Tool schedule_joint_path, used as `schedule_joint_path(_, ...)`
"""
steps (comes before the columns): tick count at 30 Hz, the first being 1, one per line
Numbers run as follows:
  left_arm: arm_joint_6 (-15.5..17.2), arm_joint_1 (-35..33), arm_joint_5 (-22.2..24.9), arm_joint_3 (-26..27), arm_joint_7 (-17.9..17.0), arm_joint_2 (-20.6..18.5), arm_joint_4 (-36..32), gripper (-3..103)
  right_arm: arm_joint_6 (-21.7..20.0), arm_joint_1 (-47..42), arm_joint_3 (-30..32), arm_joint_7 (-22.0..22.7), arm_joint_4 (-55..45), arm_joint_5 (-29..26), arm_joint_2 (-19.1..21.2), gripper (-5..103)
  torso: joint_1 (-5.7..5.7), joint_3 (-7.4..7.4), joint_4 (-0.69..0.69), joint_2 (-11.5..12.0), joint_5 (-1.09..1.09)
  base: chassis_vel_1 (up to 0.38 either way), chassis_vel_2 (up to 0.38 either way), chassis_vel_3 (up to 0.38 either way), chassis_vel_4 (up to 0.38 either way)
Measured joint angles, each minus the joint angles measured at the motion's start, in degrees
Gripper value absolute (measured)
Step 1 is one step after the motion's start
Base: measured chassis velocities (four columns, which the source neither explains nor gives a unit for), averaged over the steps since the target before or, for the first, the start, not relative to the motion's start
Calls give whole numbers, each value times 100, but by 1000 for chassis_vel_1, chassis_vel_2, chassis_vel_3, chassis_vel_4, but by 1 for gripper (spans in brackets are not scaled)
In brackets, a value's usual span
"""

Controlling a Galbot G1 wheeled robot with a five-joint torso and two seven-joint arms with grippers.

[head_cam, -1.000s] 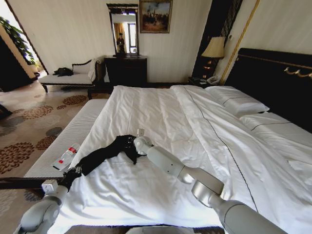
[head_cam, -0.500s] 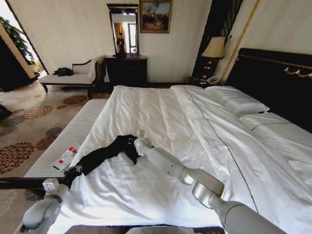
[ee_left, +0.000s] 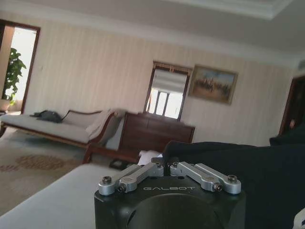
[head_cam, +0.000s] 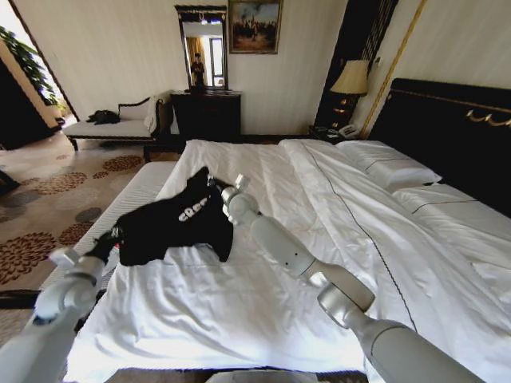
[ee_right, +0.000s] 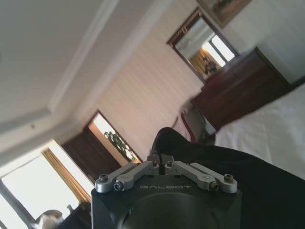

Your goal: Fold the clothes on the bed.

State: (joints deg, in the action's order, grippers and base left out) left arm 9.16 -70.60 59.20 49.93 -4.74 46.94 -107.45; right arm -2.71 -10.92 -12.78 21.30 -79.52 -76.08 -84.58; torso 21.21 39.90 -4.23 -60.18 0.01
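Hanging left of centre in the head view above the white bed [head_cam: 263, 303] — black T-shirt [head_cam: 172, 223] stretched between left gripper [head_cam: 112, 238], jaws pinched on its lower-left edge, and right gripper [head_cam: 214, 184], jaws clamped on its upper-right corner.

Daylit bedroom, doorway [ee_right: 110, 136] and window [ee_right: 28, 188] blown out white in the right wrist view, bedside lamp [head_cam: 350, 78] unlit, wide-angle bending at head view's edges, left arm [head_cam: 60, 291] blurred
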Motion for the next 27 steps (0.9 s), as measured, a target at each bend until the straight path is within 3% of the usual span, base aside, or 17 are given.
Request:
schedule_joint_path(3, 19, 83, 305, 163, 67, -194, 1, 1, 67, -236, 194, 380, -703, -156, 226, 0, 0, -1, 0, 0, 2, 0, 0, 0, 0)
schedule_joint_path(7, 22, -404, 237, 344, 289, -135, -46, 1, 46, -1147, 189, 663, -1554, -20, 499, 0, -1, -2, 3, 0, 1, 0, 0, 0, 0)
schedule_joint_path(10, -45, -1179, -358, 372, 481, 365, -158, 1, 26, -2410, 10, 692, -1798, 678, 633, 0, -4, -2, 5, 0, -2, 0, 0, 0, 0)
schedule_joint_path(13, -100, -1431, -702, 309, 560, 690, -188, 1, 47, -3069, -97, 612, -1730, 1139, 633, -2, -4, -3, 7, 0, -2, 0, 0, 0, 0)
schedule_joint_path(15, -138, -1602, -978, 225, 604, 1013, -208, 1, 76, -3799, -157, 461, -1701, 1547, 593, 8, -3, -2, 3, -1, -2, 0, 0, 0, 0)
schedule_joint_path(17, -145, -1644, -1036, 211, 610, 1091, -208, 1, 91, -4040, -159, 403, -1722, 1670, 574, 8, -3, -2, 3, 0, -1, 0, 0, 0, 0)
schedule_joint_path(19, -157, -1721, -1201, 210, 621, 1203, -190, 1, 126, -4421, -99, 321, -1833, 1857, 531, 19, -4, -3, 3, -1, -1, 0, 0, 0, 0)
schedule_joint_path(21, -161, -1773, -1374, 269, 656, 1219, -129, 1, 152, -4641, 20, 287, -1930, 1945, 514, 30, -4, -2, 4, 0, -1, 0, 0, 0, 0)
schedule_joint_path(27, -184, -1805, -1606, 577, 695, 1192, 117, 1, 232, -4761, 369, 265, -2063, 1968, 524, 46, -3, -2, 2, -1, -1, 0, 0, 0, 0)
